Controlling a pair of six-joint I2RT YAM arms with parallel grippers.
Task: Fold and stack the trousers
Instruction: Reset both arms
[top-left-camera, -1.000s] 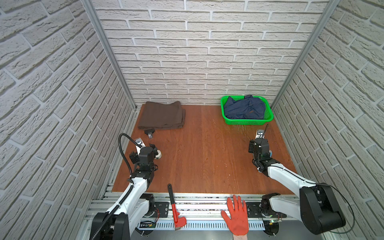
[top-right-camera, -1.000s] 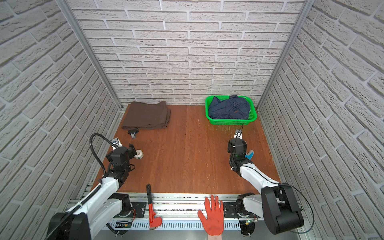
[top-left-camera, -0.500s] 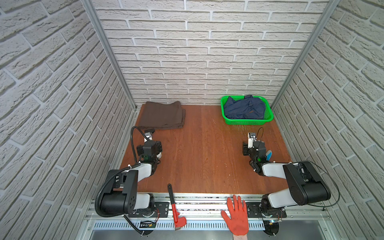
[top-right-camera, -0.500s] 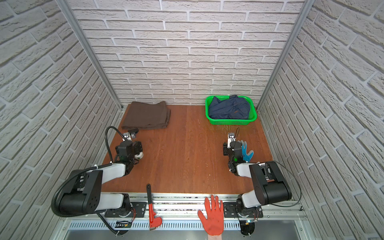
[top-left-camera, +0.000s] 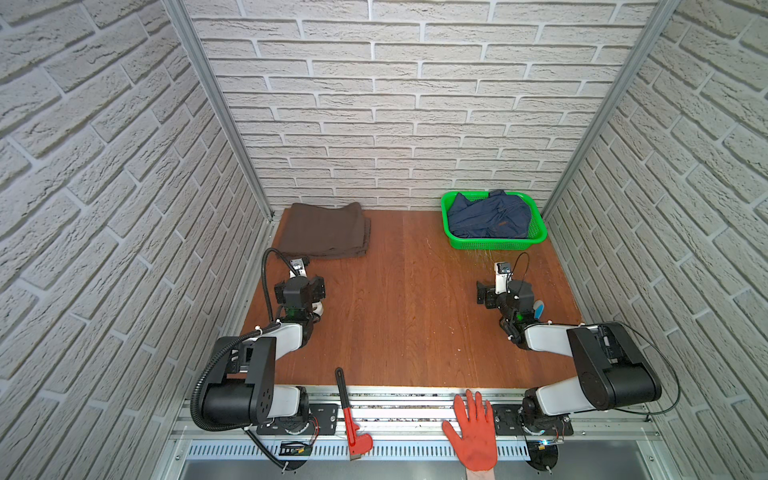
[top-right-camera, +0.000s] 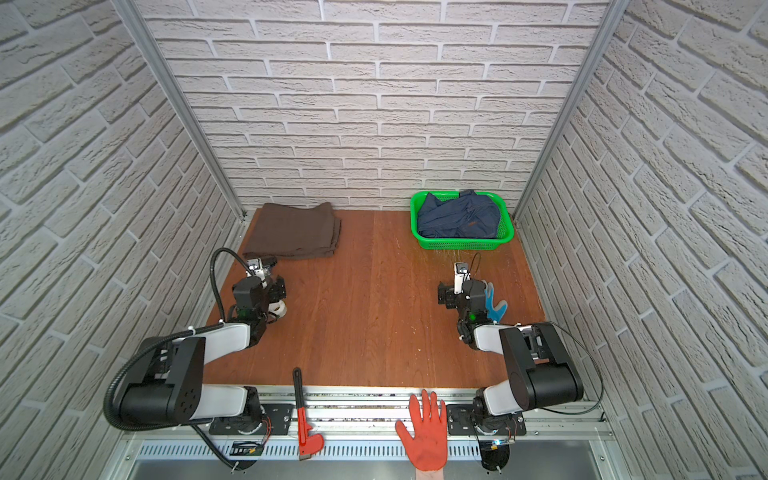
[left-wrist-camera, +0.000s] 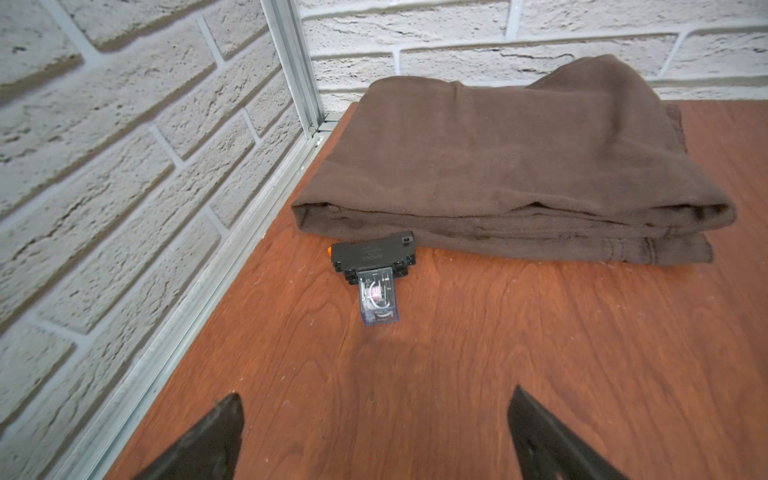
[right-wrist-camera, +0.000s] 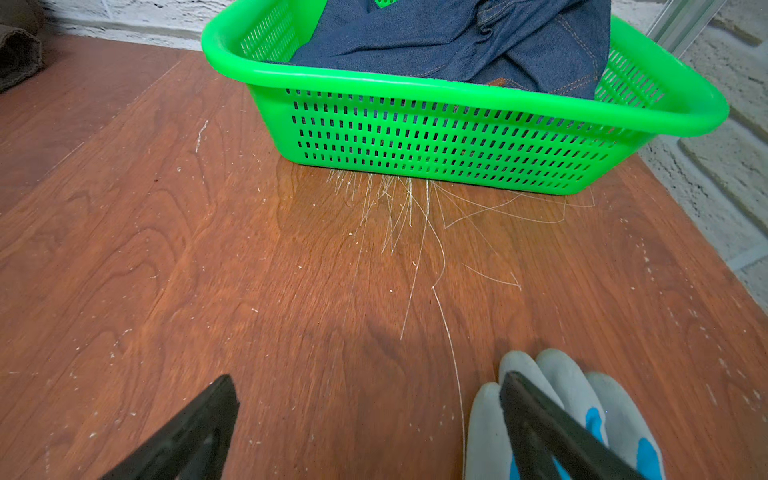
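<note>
Trousers lie folded at the table's eleven o'clock corner against the back wall, while the left gripper at nine o'clock and the right gripper at three both gape wide, holding nothing.

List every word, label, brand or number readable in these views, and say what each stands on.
No text is clear enough to quote.
Black relay socket: raised lettering on its top face, too blurred to read.
Clear relay: fine print near its end, too small to read.
Brown patch on the denim garment: too small to read.
No markings visible on the trousers, green basket or red wrench.
</note>
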